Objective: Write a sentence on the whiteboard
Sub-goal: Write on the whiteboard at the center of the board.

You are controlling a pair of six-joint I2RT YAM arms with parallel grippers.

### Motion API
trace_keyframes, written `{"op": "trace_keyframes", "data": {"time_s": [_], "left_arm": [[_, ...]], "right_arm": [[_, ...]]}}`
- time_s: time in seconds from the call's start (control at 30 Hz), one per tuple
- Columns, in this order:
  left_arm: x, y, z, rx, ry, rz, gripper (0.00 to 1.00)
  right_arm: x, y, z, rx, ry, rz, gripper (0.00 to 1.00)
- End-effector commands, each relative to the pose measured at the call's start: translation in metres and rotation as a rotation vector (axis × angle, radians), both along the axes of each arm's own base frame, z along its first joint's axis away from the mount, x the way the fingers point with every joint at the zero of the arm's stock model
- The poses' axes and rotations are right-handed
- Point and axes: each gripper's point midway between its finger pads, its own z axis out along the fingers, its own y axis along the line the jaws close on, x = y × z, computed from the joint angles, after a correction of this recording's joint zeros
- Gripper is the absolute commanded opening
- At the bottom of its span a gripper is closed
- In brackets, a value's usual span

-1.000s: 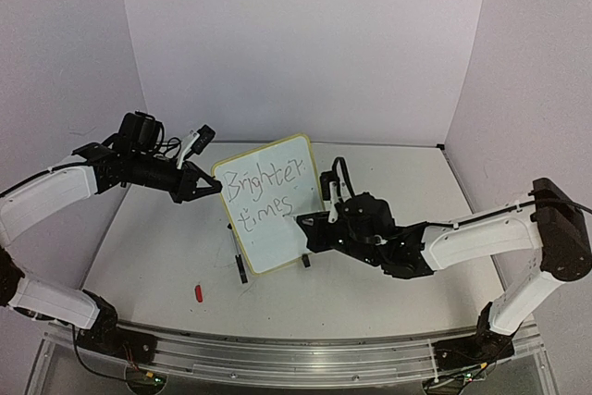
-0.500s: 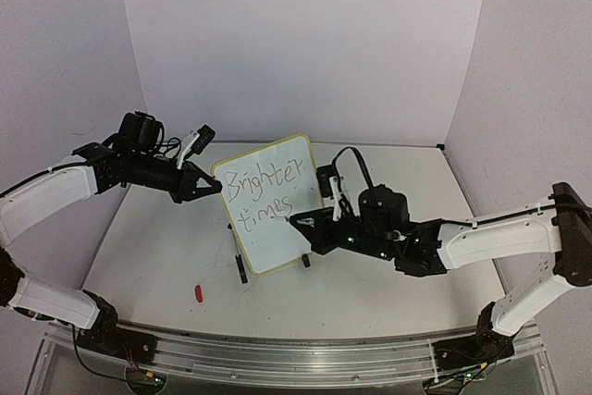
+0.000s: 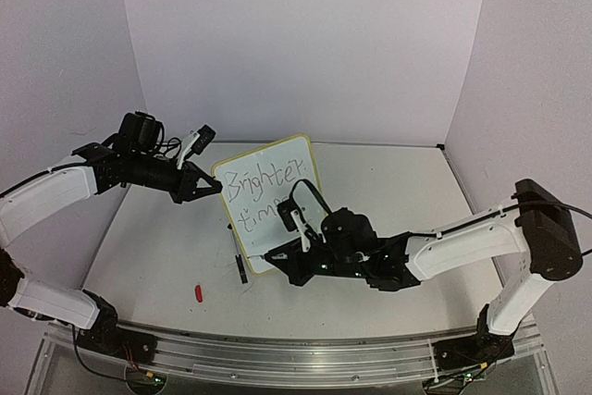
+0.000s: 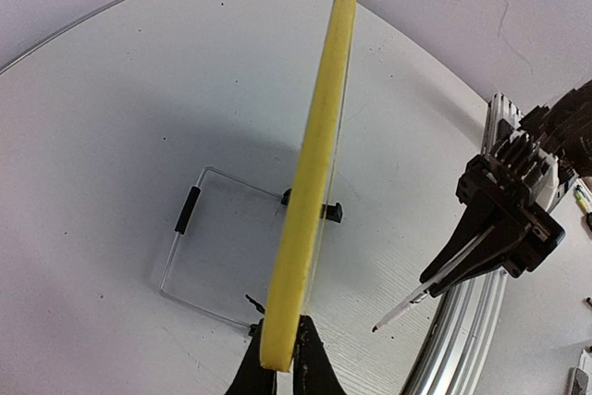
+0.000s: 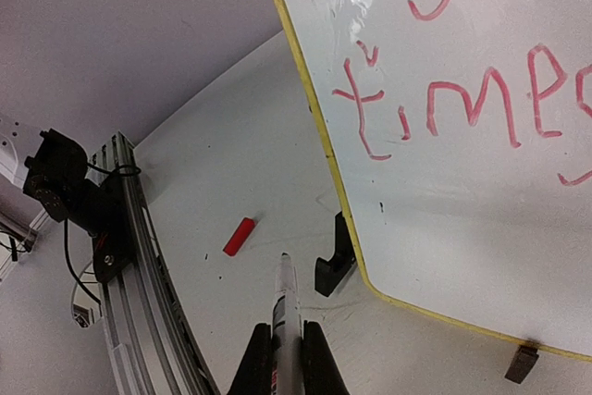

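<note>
The small rectangular whiteboard (image 3: 270,166) with a thin yellow rim and rounded corners stands tilted back on the white worktop (image 3: 398,191), between the two arms. The left pincer (image 3: 209,186) is pressed onto the board's upper left edge. In the left wrist view its black fingertips (image 4: 250,378) pinch the yellow rim from both sides, and the board runs edge-on straight up and away from them. Beyond the board, to the left of that pincer's line, a thin wire prop (image 4: 188,213) with a black sleeve lies on the worktop.

The right pincer (image 3: 280,261) sits low in front of the board's lower left corner, closed on a slim white marker (image 5: 286,307). The marker points forward from between the fingers. Its tip hangs over the worktop just beside the board's near black foot (image 5: 333,267) and is apart from the writing face. From this pincer, the board fills the space above and to the right, and a second black foot (image 5: 524,359) shows at the far right.

The sentence (image 5: 444,108) is handwritten in strokes that look red up close. The lines "Brighter" and "times" can be read, both above the marker tip, and the right arm hides part of the lower line in the top view. A small red oblong piece (image 3: 199,293) lies on the worktop to the left of the right pincer, well apart from the board.
</note>
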Motion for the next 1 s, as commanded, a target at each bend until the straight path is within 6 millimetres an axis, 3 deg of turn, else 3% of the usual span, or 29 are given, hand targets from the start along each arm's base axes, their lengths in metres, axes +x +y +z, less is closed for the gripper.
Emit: {"op": "trace_keyframes", "data": {"time_s": [0.0,0.17,0.5,0.97], "left_arm": [[0.0,0.014,-0.024,0.109,0.005,0.037,0.0],[0.0,0.013,-0.024,0.107,0.003,0.036,0.0],[0.0,0.013,-0.024,0.106,0.004,0.034,0.0],[0.0,0.013,-0.024,0.106,0.004,0.033,0.0]], "right_arm": [[0.019,0.007,0.006,0.011,-0.041,-0.087,0.0],[0.034,0.001,-0.005,-0.013,-0.051,-0.181,0.0],[0.043,0.004,-0.018,-0.038,-0.058,-0.224,0.0],[0.045,0.011,-0.023,-0.053,-0.074,-0.211,0.0]]}}
